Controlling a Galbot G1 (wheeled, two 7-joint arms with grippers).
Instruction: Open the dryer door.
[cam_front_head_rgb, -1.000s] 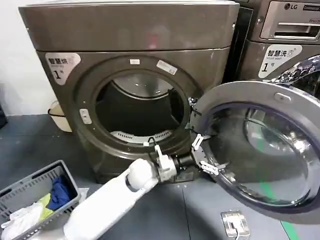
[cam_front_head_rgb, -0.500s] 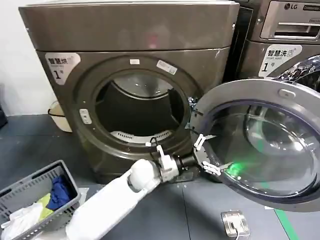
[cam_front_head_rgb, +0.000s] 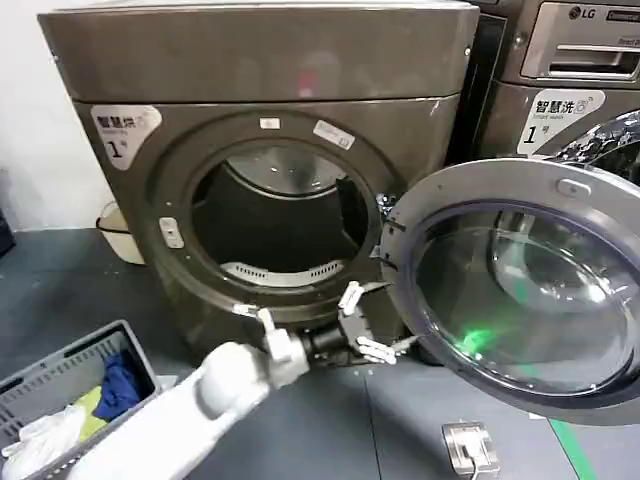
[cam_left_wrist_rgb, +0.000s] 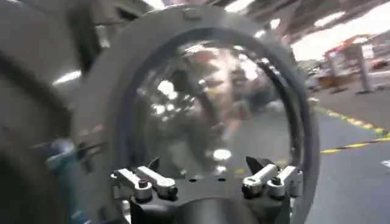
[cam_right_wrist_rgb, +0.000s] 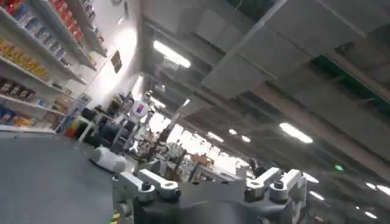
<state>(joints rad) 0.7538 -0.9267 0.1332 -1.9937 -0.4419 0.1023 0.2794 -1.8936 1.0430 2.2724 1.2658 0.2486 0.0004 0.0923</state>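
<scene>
Door swung wide at 3 o'clock of dryer. Left gripper off rim, fingers spread, empty. Retreat straight, avoid rim. Right gripper spread, empty.

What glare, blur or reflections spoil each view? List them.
Head view: sharp; a green glint on the dryer door glass, the left gripper by its lower rim. Left wrist view: motion-smeared, room reflections across the door window. Right wrist view: bright ceiling lights flare above the right gripper.
</scene>
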